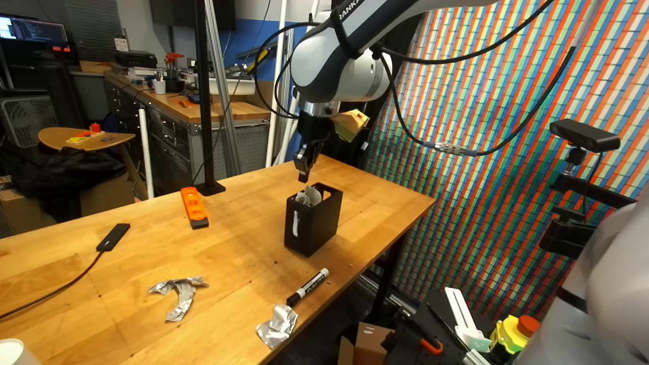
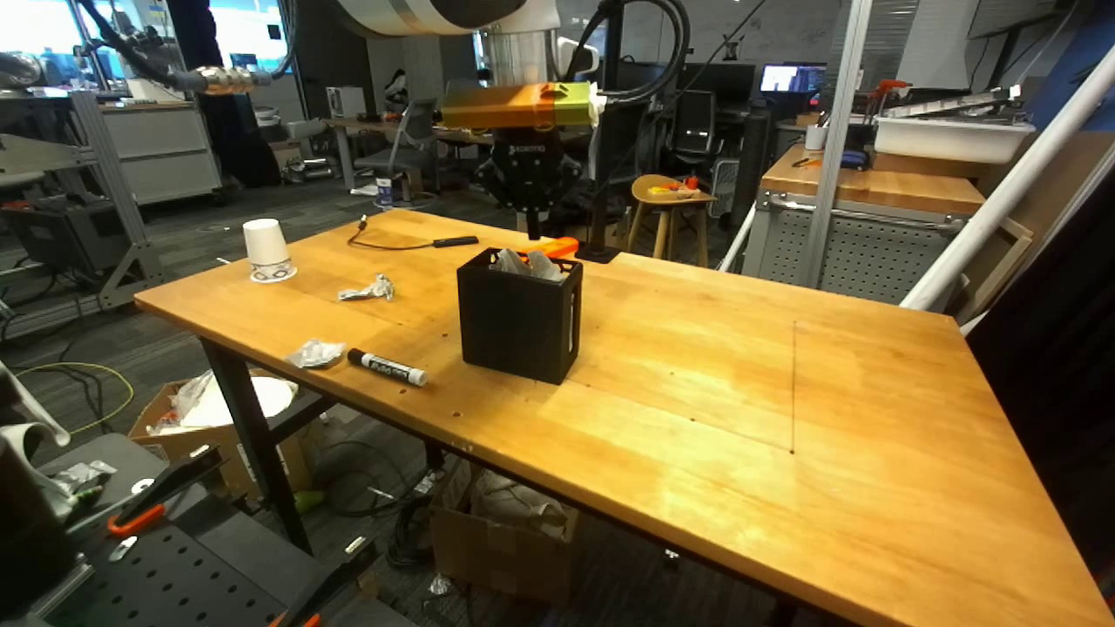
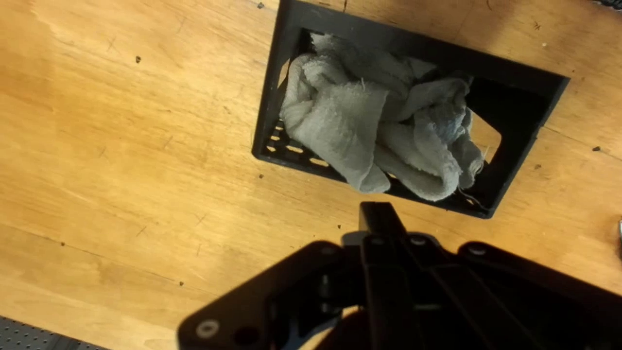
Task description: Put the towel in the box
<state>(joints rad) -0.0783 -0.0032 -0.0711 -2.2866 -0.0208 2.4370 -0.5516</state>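
Towel (image 3: 335,126), a soft greyish-white cloth, sits bunched inside the open-topped black box (image 2: 514,326) with perforated sides, its folds crowding the opening. My black pincer (image 2: 534,233) hangs higher than the box and apart from both, its fingers pressed together. On the brown wooden table (image 1: 228,253), in an exterior view, a black-and-white cylindrical marker (image 1: 308,287) lies nearer than the box (a crumpled silver foil scrap (image 1: 278,326) just beside it), and an orange bar (image 1: 194,207) rests left, by the far edge.
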